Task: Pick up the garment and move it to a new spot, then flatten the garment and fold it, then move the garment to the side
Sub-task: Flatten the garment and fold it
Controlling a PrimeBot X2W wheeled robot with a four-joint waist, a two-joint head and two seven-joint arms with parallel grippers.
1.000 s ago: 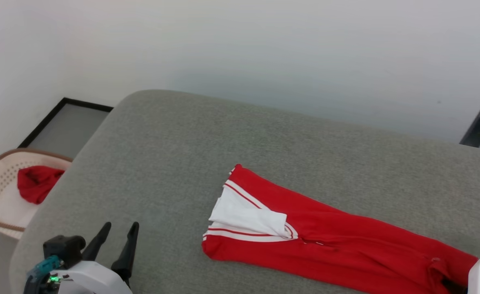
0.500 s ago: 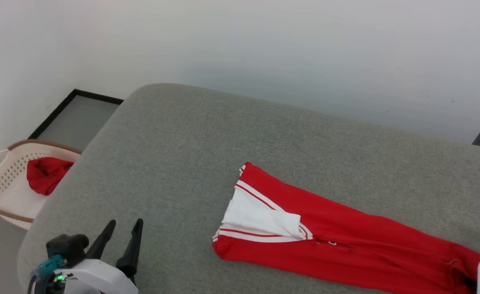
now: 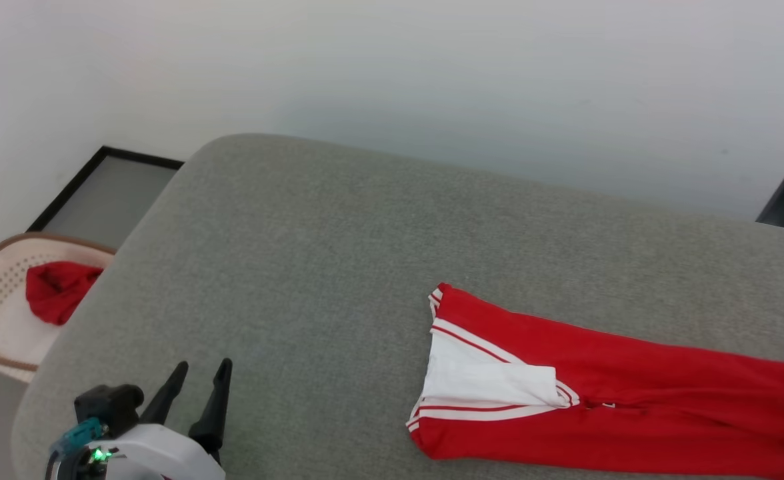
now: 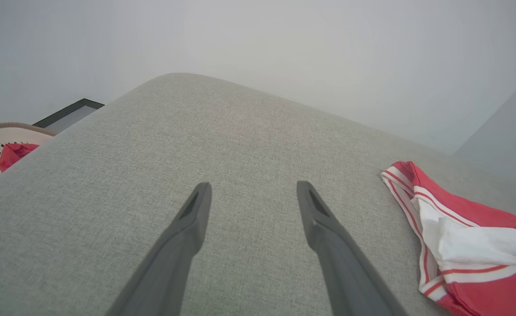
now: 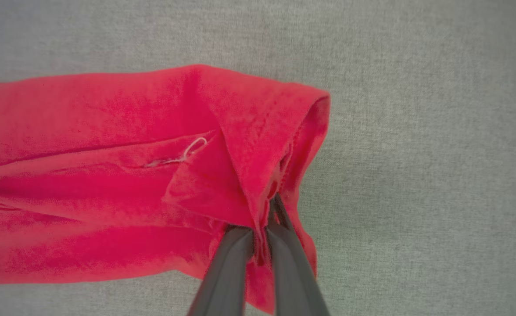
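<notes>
Right pincer (image 5: pixel 262 219) clamps one jersey (image 3: pixel 632 400) at its hem; left pincer (image 3: pixel 203 365) wide, empty. Jersey dragged rightward since earlier frame.

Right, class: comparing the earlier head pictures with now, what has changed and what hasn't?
The garment has slid to the robot's right across the cushion, pulled by the right end effector, now shut on its red hem. The left end effector stays open in place; the basket and its red cloth have not moved.

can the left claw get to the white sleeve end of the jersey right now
Probably yes: the left claw is open over bare grey cushion, with nothing between it and the white sleeve of the jersey. The right claw holds its far end.
</notes>
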